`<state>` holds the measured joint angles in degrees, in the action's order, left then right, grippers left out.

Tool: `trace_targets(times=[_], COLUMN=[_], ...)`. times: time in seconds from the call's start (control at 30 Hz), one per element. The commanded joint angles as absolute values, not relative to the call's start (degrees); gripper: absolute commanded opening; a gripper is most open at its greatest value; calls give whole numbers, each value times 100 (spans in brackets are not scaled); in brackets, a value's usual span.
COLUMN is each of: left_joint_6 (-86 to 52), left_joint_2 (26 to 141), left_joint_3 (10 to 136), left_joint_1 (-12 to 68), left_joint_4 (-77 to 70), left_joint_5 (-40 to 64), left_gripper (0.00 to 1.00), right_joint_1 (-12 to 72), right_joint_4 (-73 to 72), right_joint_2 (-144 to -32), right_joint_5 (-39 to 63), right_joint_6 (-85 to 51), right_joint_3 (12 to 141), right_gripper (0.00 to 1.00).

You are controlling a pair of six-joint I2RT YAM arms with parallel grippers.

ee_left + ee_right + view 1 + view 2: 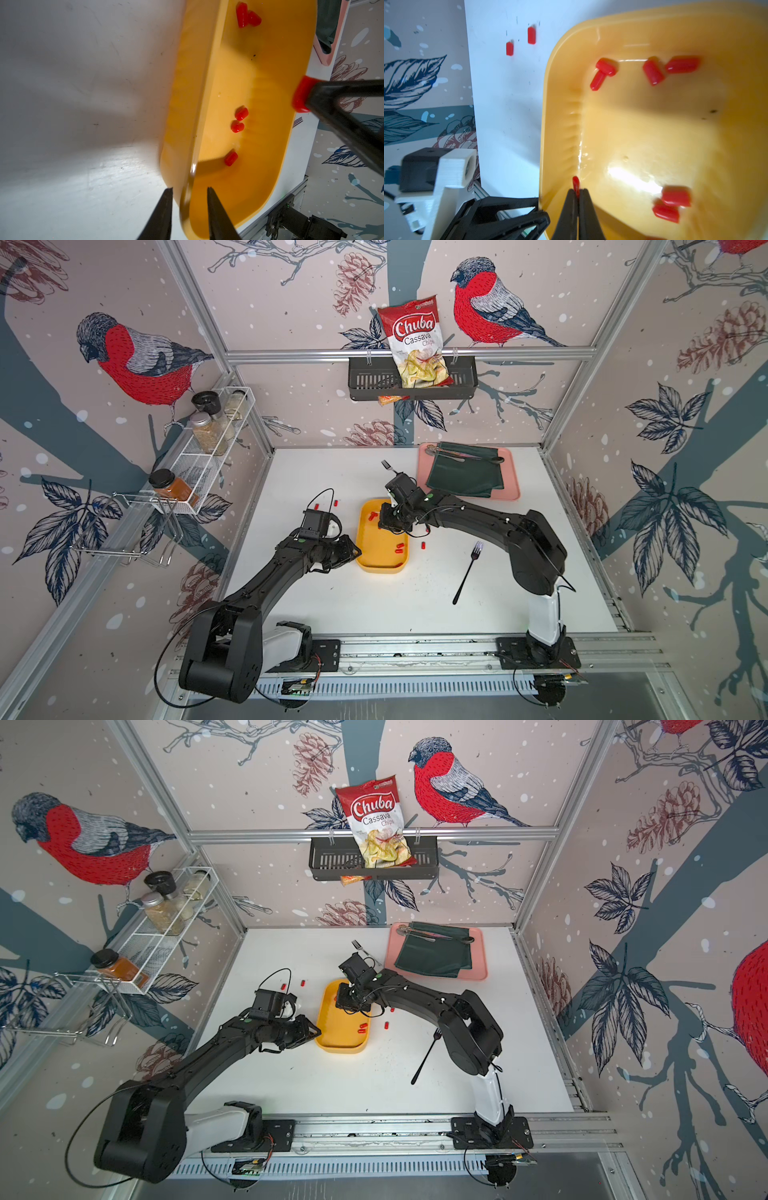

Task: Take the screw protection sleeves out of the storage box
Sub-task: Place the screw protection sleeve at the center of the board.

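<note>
Several sleeves in the box: red screw protection sleeves (653, 72) lie loose on the floor of the yellow storage box (368, 556), some at the far end, some nearer the front
Right claw (577, 190): clamped tight on one held sleeve (576, 182), right at the tips, over the box
Left claw (190, 189): one finger outside the box wall, one inside, near a front corner; can't tell if it's actually squeezing
Out on the table (332, 593): two left-side sleeves (336, 503), plus right-side sleeves (423, 545) just beside the box
</note>
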<state>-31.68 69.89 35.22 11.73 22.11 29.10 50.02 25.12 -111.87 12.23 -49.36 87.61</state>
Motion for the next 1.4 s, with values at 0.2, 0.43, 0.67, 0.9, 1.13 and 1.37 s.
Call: trace_targets(times=[0.2,0.43,0.67,0.9,1.13,1.37], left_joint_6=[-3268,-3198,-3090,-3051,-3055,-3025], left_joint_2=[7150,7120,7063,7009,6988,6987], left_joint_3=[3483,3465,3470,3558,3575,3575], left_joint_1=[1260,1336,1336,1336,1336,1336], left_joint_4=[1760,1812,1942,2068,2099,2101], left_joint_5=[3458,3439,3333,3239,3222,3208], left_gripper=[32,32,33,34,34,34], right_joint_1=[3988,3848,3764,3739,3735,3736], right_joint_4=[3984,4304,4135,4052,4069,4009], right_joint_2=[-10267,-10915,-11250,-11562,-11837,-11873], right_joint_5=[-244,-554,-536,-500,-548,-606], right_joint_6=[-4662,-4344,-4229,-4107,-3999,-3933], right_joint_3=[7636,7910,8020,8238,8398,8412], right_gripper=[7,9,13,13,14,15])
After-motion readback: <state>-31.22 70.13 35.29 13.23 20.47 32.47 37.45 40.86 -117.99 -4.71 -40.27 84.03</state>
